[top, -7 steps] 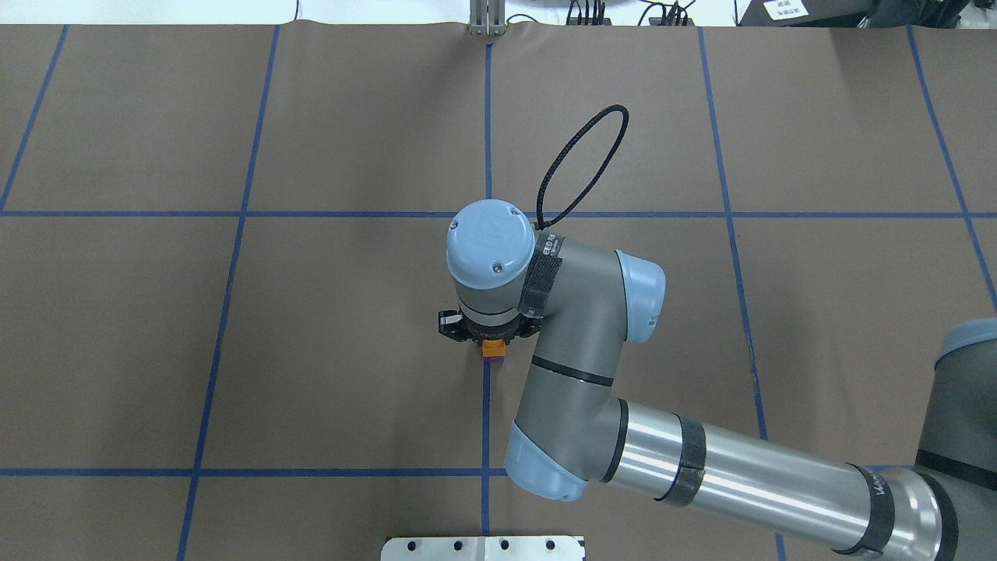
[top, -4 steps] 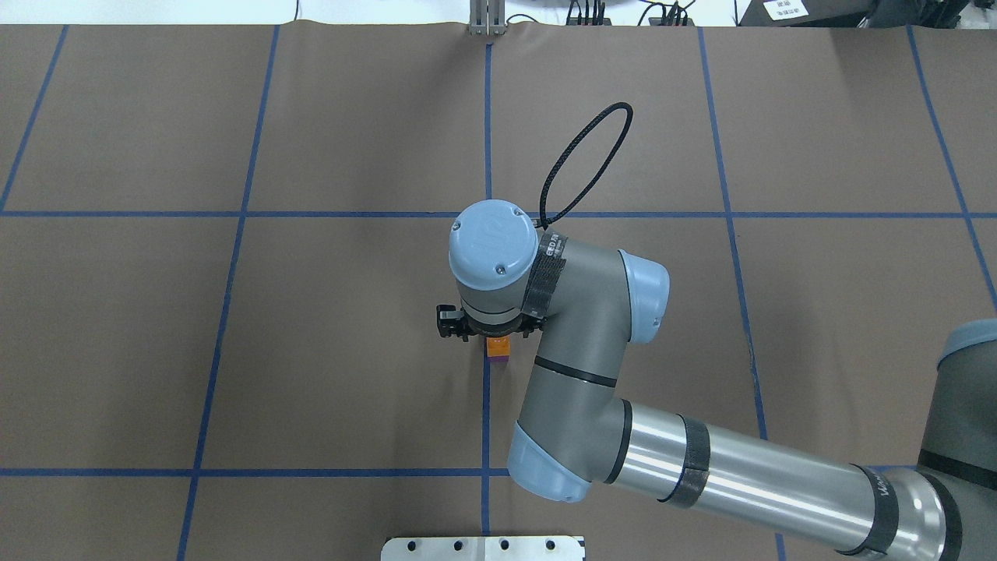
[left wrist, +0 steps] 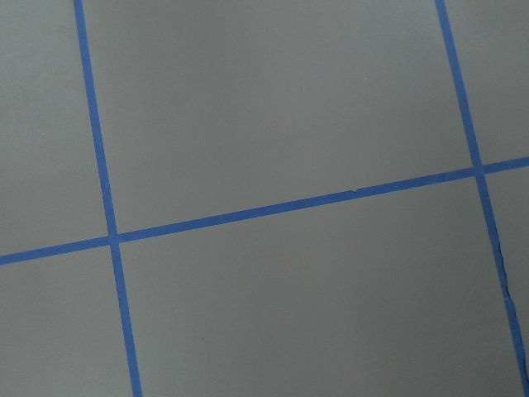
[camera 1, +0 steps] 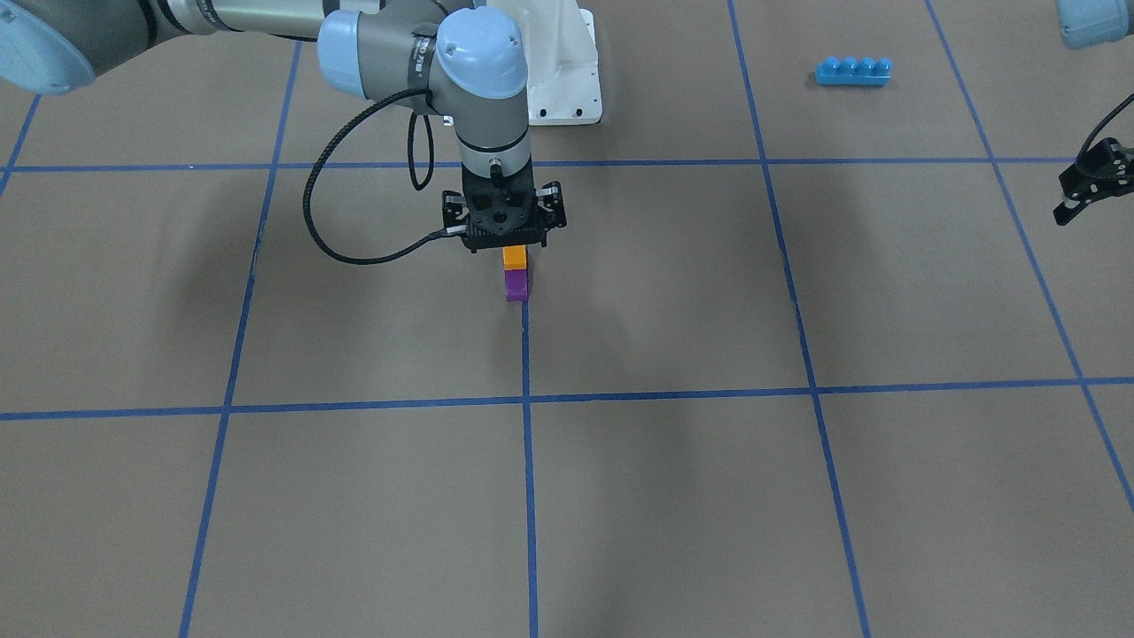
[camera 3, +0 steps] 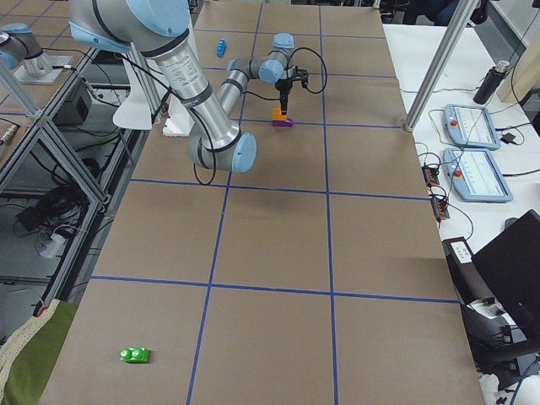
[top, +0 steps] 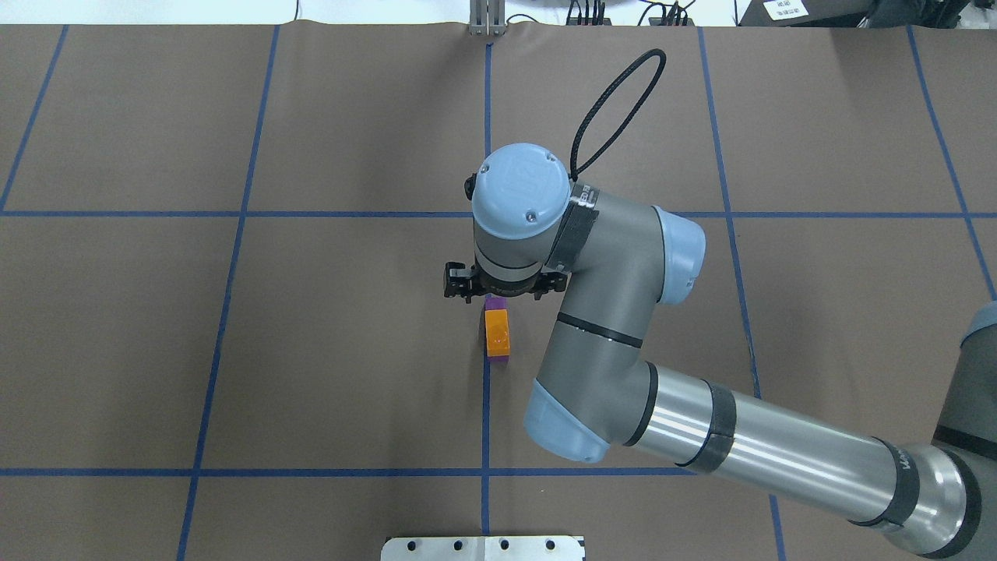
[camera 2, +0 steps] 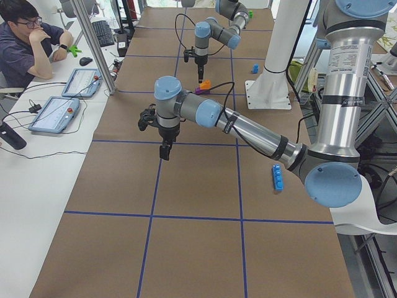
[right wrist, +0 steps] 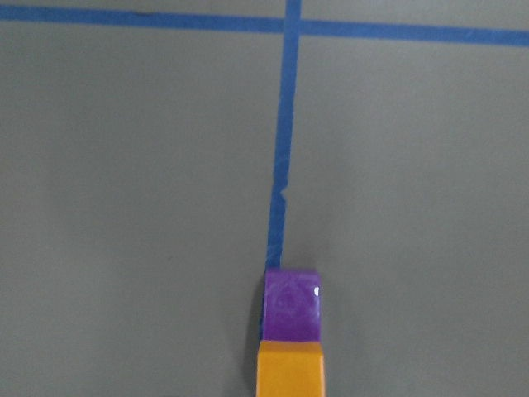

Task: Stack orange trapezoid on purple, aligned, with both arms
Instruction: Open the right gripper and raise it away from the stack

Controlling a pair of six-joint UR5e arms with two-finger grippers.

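Stacked on the middle tape line [top: 485,405]: orange [top: 497,331] atop purple [camera 1: 515,285], long axis lying along that line, toward and away from the robot. Rising above, pointing straight down: right gripper [camera 1: 503,232], apparently clear of orange and holding nothing. Cannot tell how far its jaws stand apart, hidden as they are under the wrist. Well off to the robot's left, above bare paper: left gripper [camera 1: 1083,193], empty, jaw spread likewise impossible to judge. By far the nearer arm: the right. Judged all but done, with the right gripper already rising and moving sideways along the long axis, away from the robot. In the right wrist view, some purple showing beyond orange's end; overhang or mere viewing angle, cannot tell.
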